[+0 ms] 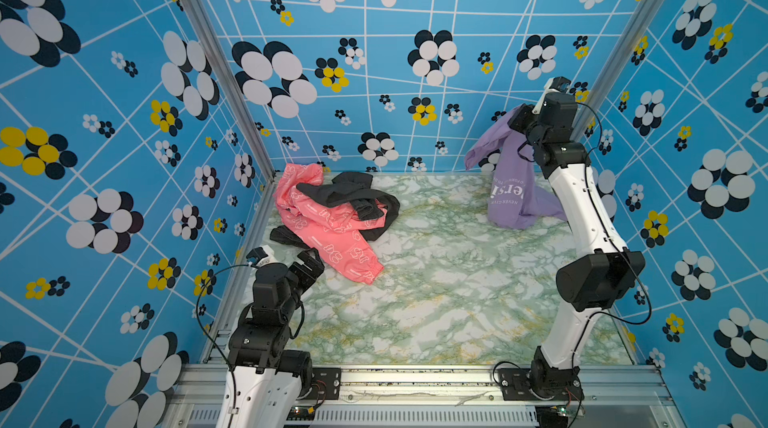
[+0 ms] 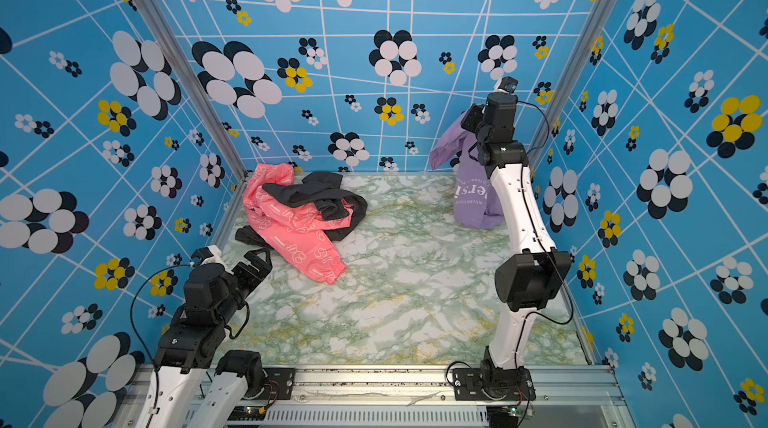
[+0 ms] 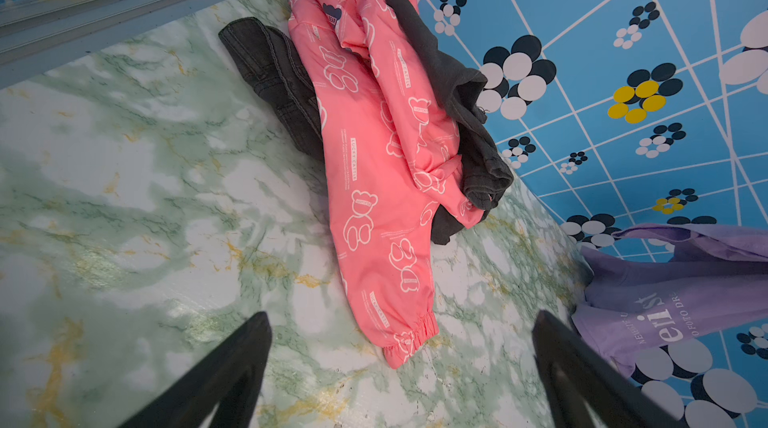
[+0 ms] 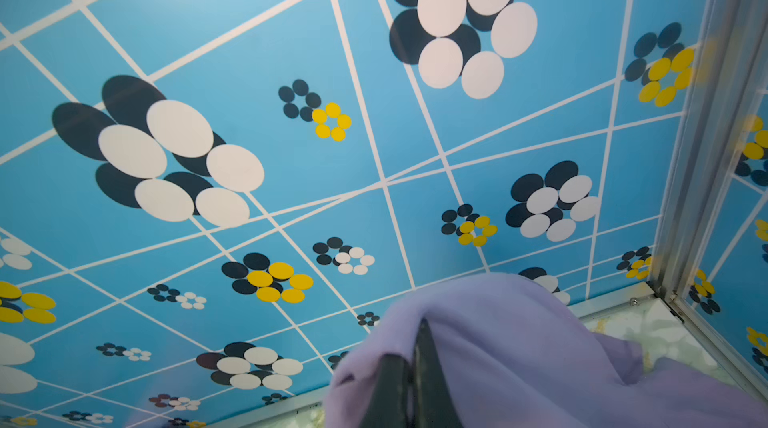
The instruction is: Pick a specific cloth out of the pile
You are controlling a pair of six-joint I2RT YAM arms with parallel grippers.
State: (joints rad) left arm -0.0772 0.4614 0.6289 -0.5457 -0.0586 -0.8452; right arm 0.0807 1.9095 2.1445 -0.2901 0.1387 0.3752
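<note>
Cloth (image 1: 513, 201), lavender with white lettering, hangs from the right pincer (image 1: 517, 116), whose jaws are pressed together on a fold near its top. In the right wrist view the fabric drapes over the dark fingers (image 4: 432, 384). Below that pincer the cloth falls to the marble table (image 1: 436, 280), where its lower end bunches. Well away from that pincer, across the table, lies the pile (image 1: 332, 214): a coral-pink garment (image 3: 374, 180) tangled with black garments (image 3: 274, 72). The left pincer (image 3: 401, 316) hovers just short of the pink cuff, jaws spread wide, gripping and touching nothing.
</note>
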